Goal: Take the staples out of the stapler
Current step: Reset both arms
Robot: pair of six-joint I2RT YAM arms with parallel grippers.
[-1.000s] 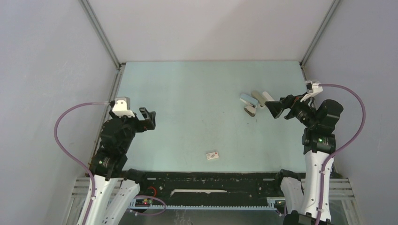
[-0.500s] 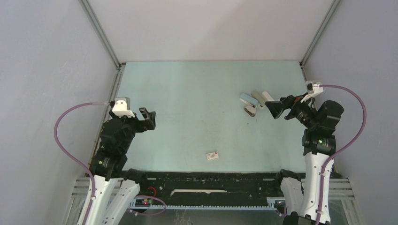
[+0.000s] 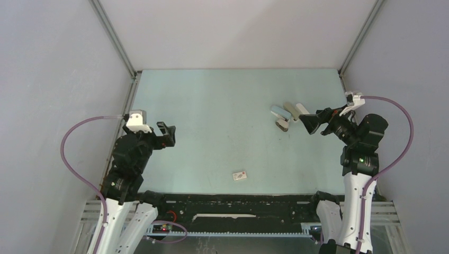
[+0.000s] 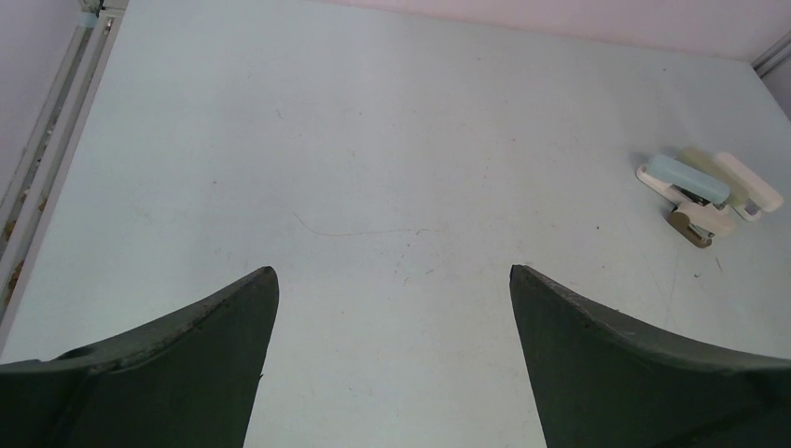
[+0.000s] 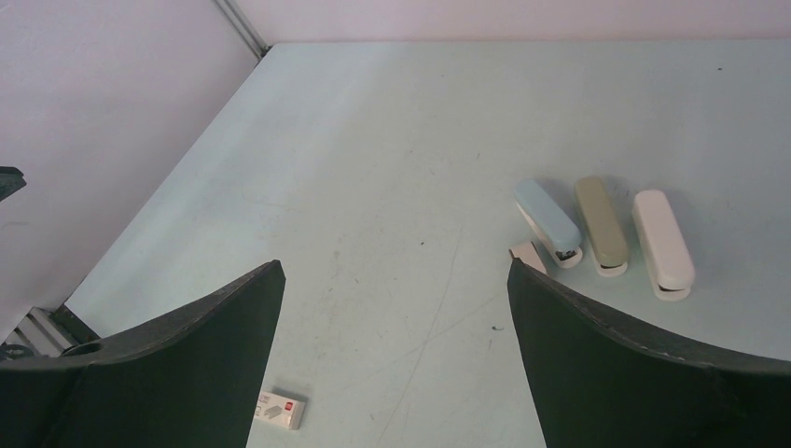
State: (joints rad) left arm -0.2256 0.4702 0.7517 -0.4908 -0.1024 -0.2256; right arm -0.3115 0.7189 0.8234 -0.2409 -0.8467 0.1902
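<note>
The slim pale-blue plastic stapler [image 3: 276, 110] [image 4: 688, 178] [image 5: 550, 221] lies flat on the pale green table [image 3: 212, 106], touched by neither arm. Just beside the stapler, on the side toward the right arm, lies an olive-beige plastic stapler [image 5: 600, 224], and past that a white plastic stapler [image 5: 661, 242], all three roughly parallel. A squat dark grey-brown item with a white part [image 3: 282, 125] [image 4: 692, 227] sits right at the pale-blue stapler's near end. The right tool [image 3: 312, 121] [image 5: 392, 271] hovers near this stapler, beyond the white one, jaws spread wide and empty. The left tool [image 3: 168, 134] [image 4: 392, 280] is well apart from the stapler toward the left arm, also spread wide and holding nothing. A small white cardboard box with a red mark [image 3: 240, 175] [image 5: 277, 411] lies well apart from the stapler, toward the arm bases.
</note>
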